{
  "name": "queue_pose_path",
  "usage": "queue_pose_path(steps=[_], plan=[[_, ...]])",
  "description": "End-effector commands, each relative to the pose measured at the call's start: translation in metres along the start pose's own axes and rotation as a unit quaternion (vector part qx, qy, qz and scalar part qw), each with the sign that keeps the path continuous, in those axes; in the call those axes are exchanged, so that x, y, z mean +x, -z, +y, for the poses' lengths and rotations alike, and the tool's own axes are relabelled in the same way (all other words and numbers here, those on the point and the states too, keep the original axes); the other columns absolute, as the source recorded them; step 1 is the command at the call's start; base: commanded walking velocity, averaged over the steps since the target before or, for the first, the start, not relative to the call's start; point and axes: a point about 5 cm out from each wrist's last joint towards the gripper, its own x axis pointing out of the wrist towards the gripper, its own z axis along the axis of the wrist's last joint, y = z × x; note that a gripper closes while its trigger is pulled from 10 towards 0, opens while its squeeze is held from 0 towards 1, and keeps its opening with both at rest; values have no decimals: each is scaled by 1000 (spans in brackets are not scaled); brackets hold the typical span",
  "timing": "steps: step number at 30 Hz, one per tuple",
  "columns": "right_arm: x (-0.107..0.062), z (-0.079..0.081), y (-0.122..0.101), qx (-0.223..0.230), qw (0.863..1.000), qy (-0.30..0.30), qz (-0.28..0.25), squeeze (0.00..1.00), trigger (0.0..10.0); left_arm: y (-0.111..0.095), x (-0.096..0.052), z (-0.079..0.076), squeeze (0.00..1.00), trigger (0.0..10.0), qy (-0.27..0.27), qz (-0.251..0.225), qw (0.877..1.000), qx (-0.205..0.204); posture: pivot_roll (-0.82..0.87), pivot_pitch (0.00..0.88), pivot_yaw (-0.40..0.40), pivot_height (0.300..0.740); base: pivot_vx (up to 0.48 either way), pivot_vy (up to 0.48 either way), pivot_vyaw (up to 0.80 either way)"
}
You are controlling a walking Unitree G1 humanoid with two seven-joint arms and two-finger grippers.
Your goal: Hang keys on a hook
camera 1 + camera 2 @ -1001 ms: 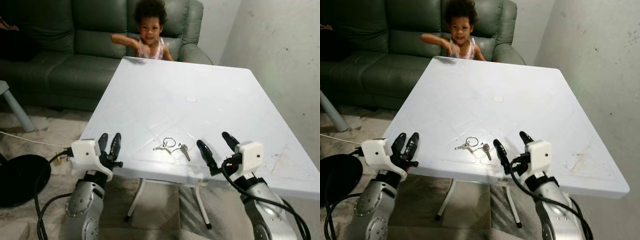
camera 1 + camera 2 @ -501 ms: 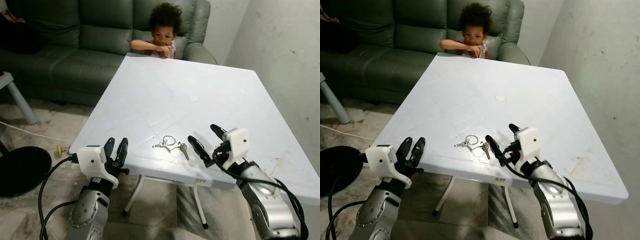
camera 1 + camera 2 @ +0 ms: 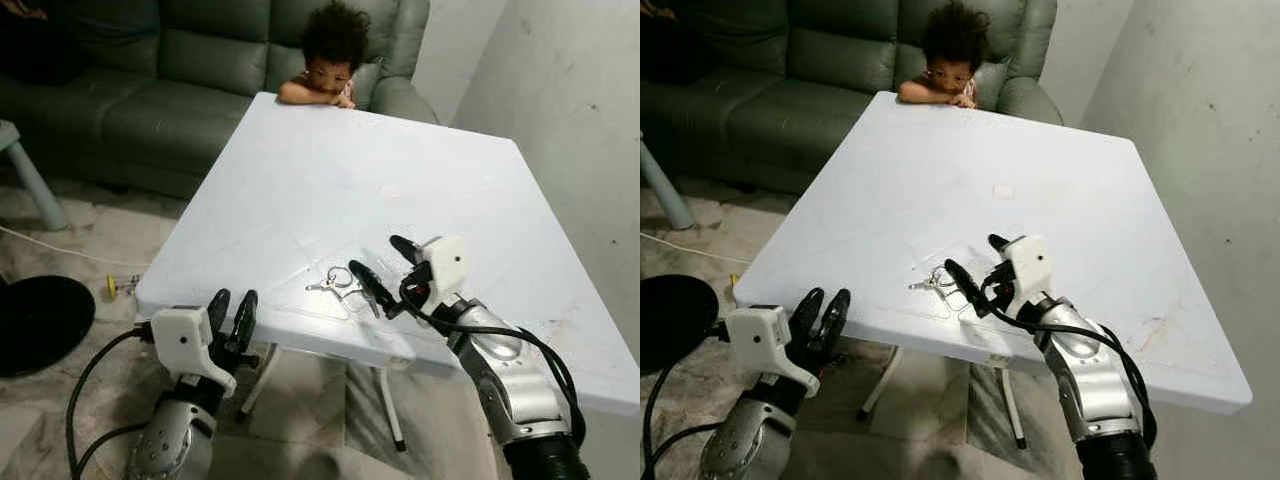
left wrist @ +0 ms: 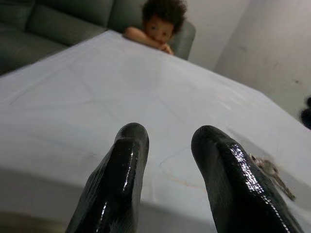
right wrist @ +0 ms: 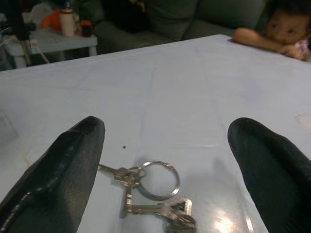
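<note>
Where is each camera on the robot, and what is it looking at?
Left and right eye views: on the head, looking down at the white table; both arms show.
Left wrist view: on the left arm, looking along the left pincer over the table's near edge.
Right wrist view: on the right arm, looking between the open right pincer at the keys.
Shared: keys, table and the person leaning on its far edge.

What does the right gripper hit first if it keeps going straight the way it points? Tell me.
Most likely the table top well beyond the keys: they lie on the white table between and just ahead of the open right gripper. Depth is uncertain, but it should pass above them.
</note>
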Motion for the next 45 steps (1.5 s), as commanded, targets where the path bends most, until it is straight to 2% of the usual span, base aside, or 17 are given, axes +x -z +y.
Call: queue_pose_path(steps=[1, 12, 14, 17, 24, 41, 42, 43, 44, 45], plan=[[4, 0, 0, -2, 1000, -8, 11, 0, 10000, -1, -4, -7, 0, 10000, 6, 5, 1000, -5, 209, 125, -165, 740, 0, 0, 0], [18, 7, -2, 5, 1000, -20, 18, 0, 10000, -3, -20, -10, 0, 10000, -4, 20, 1000, -7, 232, 177, -171, 740, 0, 0, 0], [24, 16, 2, 2, 999, -22, 26, 0, 10000, -3, -27, -12, 0, 10000, -9, 28, 1000, -8, 242, 193, -175, 740, 0, 0, 0], [26, 19, 3, 3, 999, -22, 29, 0, 10000, -3, -29, -11, 0, 10000, -12, 30, 999, -9, 244, 200, -177, 740, 0, 0, 0], [30, 43, 5, 15, 999, -34, 29, 0, 10000, -4, -39, -15, 0, 10000, -23, 42, 999, -12, 255, 229, -186, 740, 0, 0, 0], [41, 56, 2, 29, 999, -7, 13, 0, 10000, -6, -45, -17, 0, 10000, -35, 50, 998, -13, 277, 255, -192, 740, 0, 0, 0], [42, 57, 1, 29, 1000, -6, 9, 0, 6784, -6, -45, -17, 0, 10000, -36, 50, 998, -12, 278, 256, -192, 740, 0, 0, 0], [42, 57, 1, 29, 1000, -5, 6, 0, 6784, -7, -46, -17, 0, 10000, -37, 50, 998, -12, 279, 256, -191, 740, 0, 0, 0], [42, 58, 0, 32, 999, -6, 5, 0, 3882, -7, -46, -17, 0, 10000, -37, 51, 998, -12, 279, 259, -192, 740, 0, 0, 0], [42, 58, 0, 35, 999, -6, 4, 0, 3882, -7, -47, -17, 0, 10000, -38, 51, 998, -12, 280, 259, -192, 740, 0, 0, 0]])
